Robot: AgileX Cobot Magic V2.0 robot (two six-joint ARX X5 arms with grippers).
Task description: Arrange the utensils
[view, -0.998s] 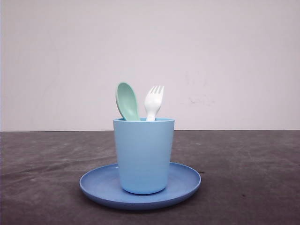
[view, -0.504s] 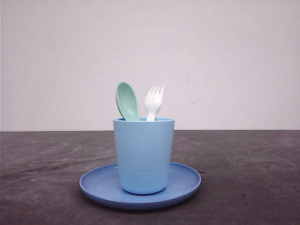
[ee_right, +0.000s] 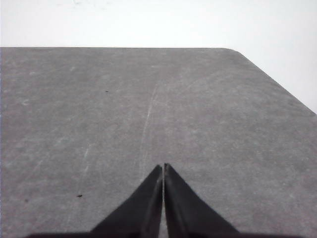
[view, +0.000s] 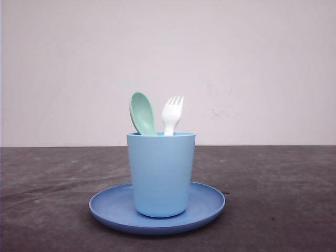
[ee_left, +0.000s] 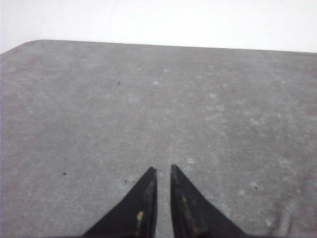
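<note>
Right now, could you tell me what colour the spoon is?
Pale mint green spoon, best seen in the front view.

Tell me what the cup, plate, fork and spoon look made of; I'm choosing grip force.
The cup and plate look like matte light blue plastic: even colour, soft dull sheen, rounded rims. The fork seems white plastic, with short thick tines. The spoon looks like pale green plastic, smooth and opaque. None shows metallic glint, though material can't be confirmed.

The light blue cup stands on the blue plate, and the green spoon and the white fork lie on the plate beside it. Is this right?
Not quite. The front view shows the spoon and the fork standing inside the light blue cup, not lying beside it. The cup does stand on the blue plate.
</note>
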